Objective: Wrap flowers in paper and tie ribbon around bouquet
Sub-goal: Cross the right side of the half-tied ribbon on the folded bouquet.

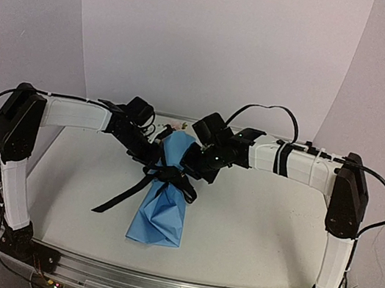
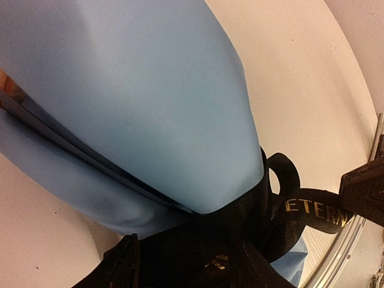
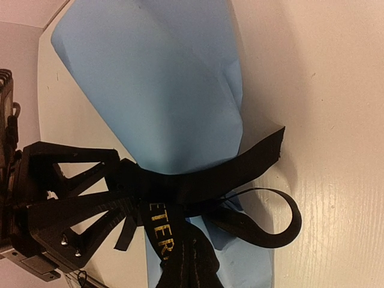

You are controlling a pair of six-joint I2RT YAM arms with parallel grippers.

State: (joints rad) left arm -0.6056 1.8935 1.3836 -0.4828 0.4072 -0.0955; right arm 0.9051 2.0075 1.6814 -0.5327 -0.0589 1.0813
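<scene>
At the middle of the white table point(image 1: 259, 230), the right claw point(image 3: 120, 195) has its two black lattice fingers pressed together on the long, narrow black fabric ribbon point(image 1: 169, 174), just beside the knot. Gold lettering runs along the ribbon next to this grip.

The left claw point(image 1: 150, 153) sits against the opposite side of the knot. I cannot tell whether its fingers stand apart or together: from above it is only a dark mass, and its own wrist view is filled by paper and ribbon.

The ribbon forms a band round the waist of the bouquet point(image 1: 162, 209), a cone-like bundle of creased light blue paper. Loose loops stand off the knot. One free tail lies flat on the table, running from the knot toward the near left.

The bouquet lies flat on the table between the two arms, its long axis running from far to near. The band sits nearer the far end, where pale pink rose heads point(image 1: 176, 124) show just past the paper. The crumpled end of the paper points toward the arm bases.
</scene>
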